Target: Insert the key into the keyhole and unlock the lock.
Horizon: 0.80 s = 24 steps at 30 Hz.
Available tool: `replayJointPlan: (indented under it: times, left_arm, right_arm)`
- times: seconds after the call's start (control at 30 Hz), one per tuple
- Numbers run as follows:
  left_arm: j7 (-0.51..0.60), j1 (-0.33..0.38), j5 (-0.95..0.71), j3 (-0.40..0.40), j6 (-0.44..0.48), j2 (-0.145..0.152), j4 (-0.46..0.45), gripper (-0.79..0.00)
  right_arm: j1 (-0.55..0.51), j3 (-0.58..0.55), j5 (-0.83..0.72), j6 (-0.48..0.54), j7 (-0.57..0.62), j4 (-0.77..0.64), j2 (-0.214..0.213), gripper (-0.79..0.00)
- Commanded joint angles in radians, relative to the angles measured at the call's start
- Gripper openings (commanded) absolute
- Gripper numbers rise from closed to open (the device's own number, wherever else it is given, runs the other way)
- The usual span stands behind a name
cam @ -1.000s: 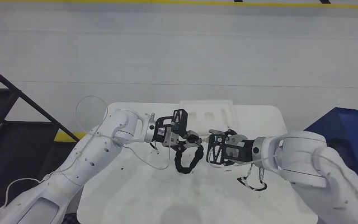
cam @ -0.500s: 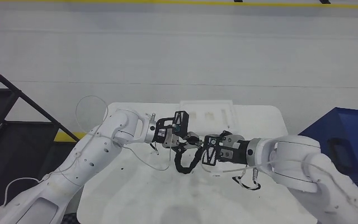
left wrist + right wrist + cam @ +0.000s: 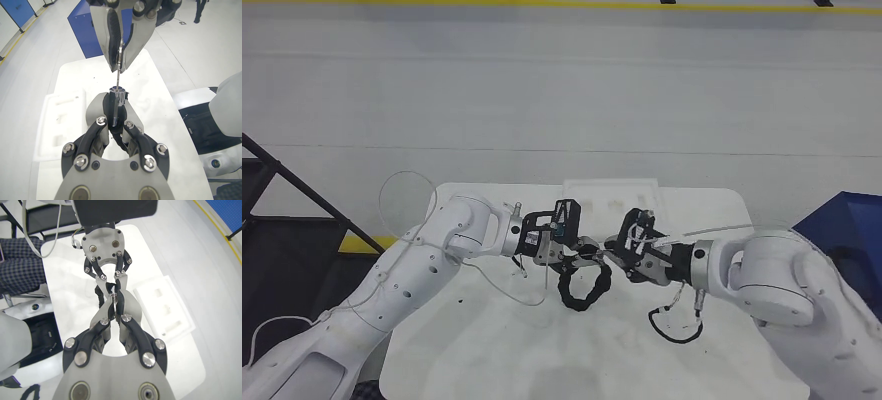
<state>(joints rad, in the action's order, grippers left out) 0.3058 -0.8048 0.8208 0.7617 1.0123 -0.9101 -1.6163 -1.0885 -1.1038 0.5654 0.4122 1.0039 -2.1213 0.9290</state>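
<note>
The left gripper (image 3: 115, 108) is clamped on the lock (image 3: 117, 93), held above mid-desk (image 3: 151, 98). The right gripper (image 3: 118, 66) pinches the key (image 3: 118, 79), tip in the keyhole (image 3: 115, 88). Turning appears to be the step in hand: you next turn the key

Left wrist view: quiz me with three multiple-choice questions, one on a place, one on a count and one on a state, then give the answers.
1. Where is the tip of the key?
A) in the keyhole in the end of the lock
B) flat on the table
C) far from the lock

2. How many recesses show in the white foam tray?
A) one
B) three
C) six

3. What state is the right gripper in?
A) wide open
B) shut on the key
C) shut on a cable

Answers:
1 A, the blade is in the silver cylinder's hole.
2 B, three pockets lie in a row.
3 B, its pads pinch the key's head.
</note>
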Motion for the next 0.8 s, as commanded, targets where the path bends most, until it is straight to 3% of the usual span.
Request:
replayJointPlan:
  times: [0.0, 0.37, 0.7, 0.77]
  left_arm:
    - [-0.009, -0.002, 0.008, 0.002, 0.0, -0.001, 0.001, -0.785]
    - [-0.041, -0.015, 0.047, 0.006, 0.0, -0.006, -0.001, -0.785]
    - [-0.047, -0.021, 0.073, 0.016, -0.019, -0.014, -0.002, -0.785]
    - [-0.054, -0.026, 0.078, 0.021, -0.025, -0.014, -0.003, -0.785]
  right_arm:
    - [-0.015, -0.013, -0.059, -0.038, -0.013, 0.024, 0.0, -0.785]
    - [-0.079, -0.04, -0.196, -0.205, -0.039, 0.043, 0.001, -0.785]
    - [-0.086, -0.038, -0.233, -0.238, -0.054, 0.032, 0.004, -0.785]
    - [-0.09, -0.041, -0.236, -0.244, -0.055, 0.029, 0.004, -0.745]
